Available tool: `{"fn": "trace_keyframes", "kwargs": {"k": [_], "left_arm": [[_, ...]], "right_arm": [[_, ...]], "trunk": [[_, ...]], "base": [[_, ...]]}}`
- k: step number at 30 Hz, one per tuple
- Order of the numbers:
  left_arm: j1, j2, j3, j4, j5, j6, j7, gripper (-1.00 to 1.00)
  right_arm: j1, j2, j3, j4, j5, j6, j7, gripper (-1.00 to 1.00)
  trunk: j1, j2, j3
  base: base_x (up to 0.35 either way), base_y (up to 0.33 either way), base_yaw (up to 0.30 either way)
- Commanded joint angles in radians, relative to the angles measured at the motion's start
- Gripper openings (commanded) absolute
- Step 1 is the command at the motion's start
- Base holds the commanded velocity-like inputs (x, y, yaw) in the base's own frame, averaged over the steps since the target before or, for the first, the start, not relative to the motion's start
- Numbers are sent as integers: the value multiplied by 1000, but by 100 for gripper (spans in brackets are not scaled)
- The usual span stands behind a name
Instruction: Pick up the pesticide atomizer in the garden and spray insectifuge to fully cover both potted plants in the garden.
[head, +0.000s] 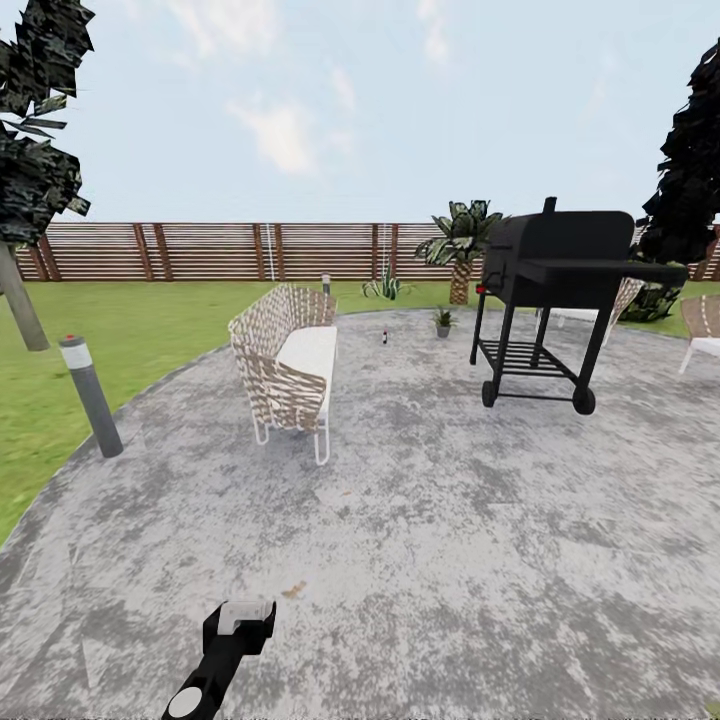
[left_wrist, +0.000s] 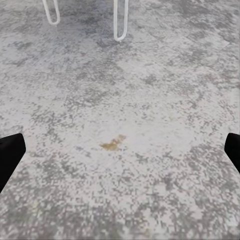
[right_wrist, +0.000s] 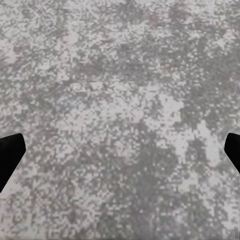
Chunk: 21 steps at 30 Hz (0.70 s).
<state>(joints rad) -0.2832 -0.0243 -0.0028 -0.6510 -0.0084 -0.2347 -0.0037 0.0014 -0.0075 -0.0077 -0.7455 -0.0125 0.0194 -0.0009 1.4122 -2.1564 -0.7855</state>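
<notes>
Head view, left to right. Tree trunk (head: 20, 300) at 10 o'clock on the lawn (head: 130, 320); grey bollard lamp (head: 90, 395) with a red-dotted top at 9 o'clock, at the patio edge. Wicker seat (head: 285, 360) with a white cushion a bit left of centre, about 11 o'clock. Just right of it and further off, the pesticide atomizer (head: 384, 338) — a tiny dark upright bottle on the patio (head: 450, 520), near 12 o'clock. Close to its right, one potted plant (head: 443, 322) in a small grey pot; I can't pick out the second pot. A potless spiky plant (head: 386, 288) and a palm (head: 462, 245) stand behind, by the fence (head: 200, 250). Black grill (head: 560, 290) at 1 o'clock, another seat (head: 702, 325) at 3 o'clock.

Left gripper (head: 240, 625) low at 7 o'clock, hanging over bare paving. Left wrist view: its fingers (left_wrist: 10, 155) sit at the frame edges, spread wide, nothing between them, a small brown leaf (left_wrist: 113, 143) on the ground below. Right gripper (right_wrist: 120, 155) in its wrist view: also spread wide and empty, over paving.

Step, as I judge it: approach — nothing picked up, bottle well apart from both arms. Next move calls for driving forward past the wicker seat's right side toward 12 o'clock, then lowering an arm to the bottle without knocking it over.
</notes>
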Motion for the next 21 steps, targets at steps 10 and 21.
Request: {"fn": "trace_keyframes", "kwargs": {"k": [10, 21], "left_arm": [[-1, 0, 0, 1, -1, -3, 0, 100], [-1, 1, 0, 1, -1, -3, -1, 100]], "right_arm": [[0, 1, 0, -2, -1, 2, -3, 100], [0, 0, -1, 3, 0, 1, -4, 100]], "trunk": [[38, -71, -32], [80, -148, -67]], "base": [[0, 0, 0], [0, 0, 0]]}}
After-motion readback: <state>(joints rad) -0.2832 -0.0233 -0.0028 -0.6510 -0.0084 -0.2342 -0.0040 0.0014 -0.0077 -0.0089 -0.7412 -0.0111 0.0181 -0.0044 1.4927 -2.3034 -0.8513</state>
